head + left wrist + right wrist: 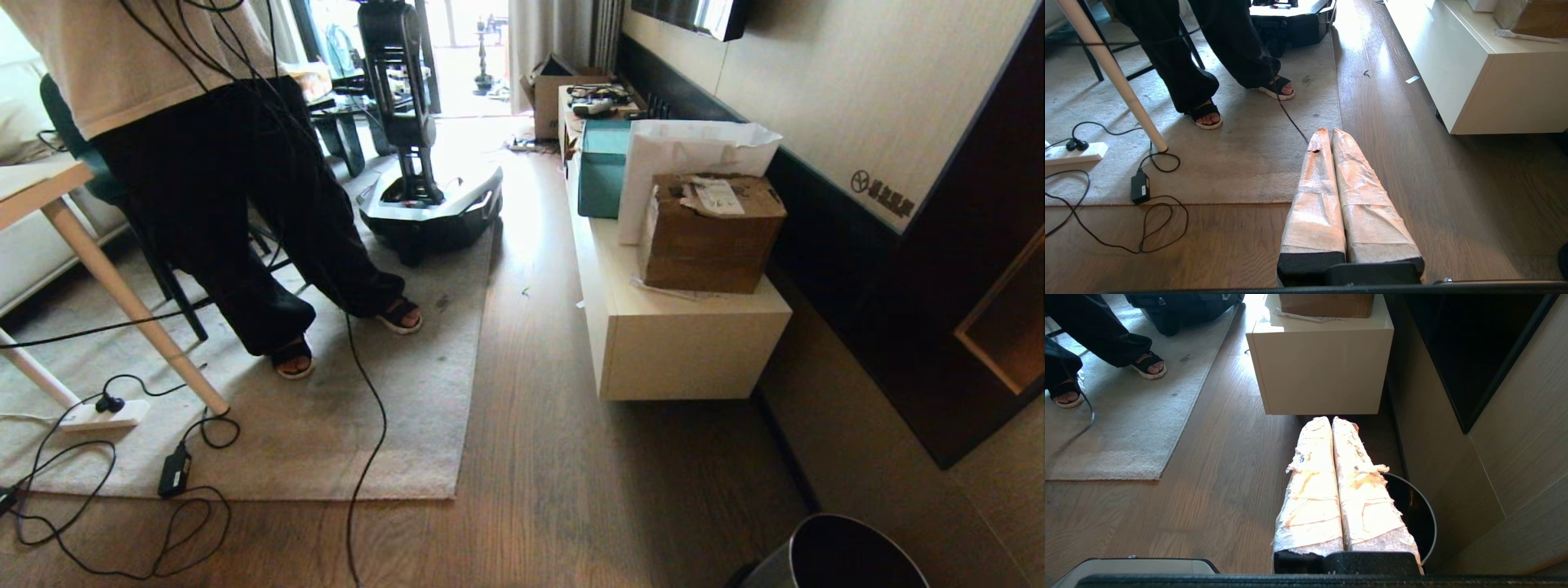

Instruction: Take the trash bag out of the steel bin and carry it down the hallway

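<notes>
The steel bin stands on the wooden floor at the lower right of the head view, close to the dark wall panel. Its inside looks dark, and the trash bag does not show. In the right wrist view my right gripper hovers over the left side of the bin, its tape-wrapped fingers pressed together with nothing between them. My left gripper is shut and empty too, above the floor by the rug's edge. Neither arm shows in the head view. The hallway is out of view.
A person stands on the grey rug among loose cables and a power strip. Beyond stands another robot's base. A low white cabinet along the right wall carries a cardboard box and a white paper bag.
</notes>
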Robot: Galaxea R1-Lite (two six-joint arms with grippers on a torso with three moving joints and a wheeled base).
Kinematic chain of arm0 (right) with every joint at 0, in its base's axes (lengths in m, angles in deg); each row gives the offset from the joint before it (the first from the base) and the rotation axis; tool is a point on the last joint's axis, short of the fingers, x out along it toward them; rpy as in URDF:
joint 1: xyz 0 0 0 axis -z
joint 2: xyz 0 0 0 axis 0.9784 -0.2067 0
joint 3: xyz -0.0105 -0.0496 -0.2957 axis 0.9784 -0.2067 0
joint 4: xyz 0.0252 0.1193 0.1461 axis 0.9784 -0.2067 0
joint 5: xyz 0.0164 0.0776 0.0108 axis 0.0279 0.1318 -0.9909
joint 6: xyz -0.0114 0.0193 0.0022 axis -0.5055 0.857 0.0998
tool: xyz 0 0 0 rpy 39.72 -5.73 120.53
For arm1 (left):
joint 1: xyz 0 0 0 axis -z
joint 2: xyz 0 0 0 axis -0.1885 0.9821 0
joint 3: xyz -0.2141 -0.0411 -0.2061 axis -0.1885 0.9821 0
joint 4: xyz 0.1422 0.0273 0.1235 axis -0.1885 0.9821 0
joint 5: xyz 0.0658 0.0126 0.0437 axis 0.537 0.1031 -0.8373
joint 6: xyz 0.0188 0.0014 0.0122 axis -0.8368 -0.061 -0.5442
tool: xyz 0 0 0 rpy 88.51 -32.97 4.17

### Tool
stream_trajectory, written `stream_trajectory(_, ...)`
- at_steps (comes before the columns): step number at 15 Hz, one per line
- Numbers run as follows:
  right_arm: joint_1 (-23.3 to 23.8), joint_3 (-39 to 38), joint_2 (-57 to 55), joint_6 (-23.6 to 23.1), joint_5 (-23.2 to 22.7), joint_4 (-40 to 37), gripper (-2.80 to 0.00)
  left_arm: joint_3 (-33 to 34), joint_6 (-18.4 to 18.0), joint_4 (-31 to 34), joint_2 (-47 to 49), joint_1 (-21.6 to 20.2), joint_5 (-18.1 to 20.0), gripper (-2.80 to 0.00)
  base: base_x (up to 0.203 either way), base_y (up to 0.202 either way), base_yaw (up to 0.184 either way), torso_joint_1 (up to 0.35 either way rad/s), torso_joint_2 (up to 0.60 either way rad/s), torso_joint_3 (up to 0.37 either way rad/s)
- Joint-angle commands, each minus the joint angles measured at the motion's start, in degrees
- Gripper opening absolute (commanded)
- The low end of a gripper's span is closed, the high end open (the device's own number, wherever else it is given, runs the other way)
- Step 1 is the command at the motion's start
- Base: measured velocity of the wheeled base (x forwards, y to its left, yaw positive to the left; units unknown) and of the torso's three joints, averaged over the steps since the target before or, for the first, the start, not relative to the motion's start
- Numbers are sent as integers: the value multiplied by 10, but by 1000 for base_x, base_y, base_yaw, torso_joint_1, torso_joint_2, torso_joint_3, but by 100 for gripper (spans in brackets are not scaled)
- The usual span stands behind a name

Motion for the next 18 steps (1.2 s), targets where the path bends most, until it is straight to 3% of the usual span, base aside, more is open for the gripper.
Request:
stream_trajectory(1,0,0,0,0,0,0,-280,7,0,0,0,0,0,-280,0,0,0,0,0,0)
stream_trajectory(18,0,0,0,0,0,0,-280,7,0,0,0,0,0,-280,0,0,0,0,0,0)
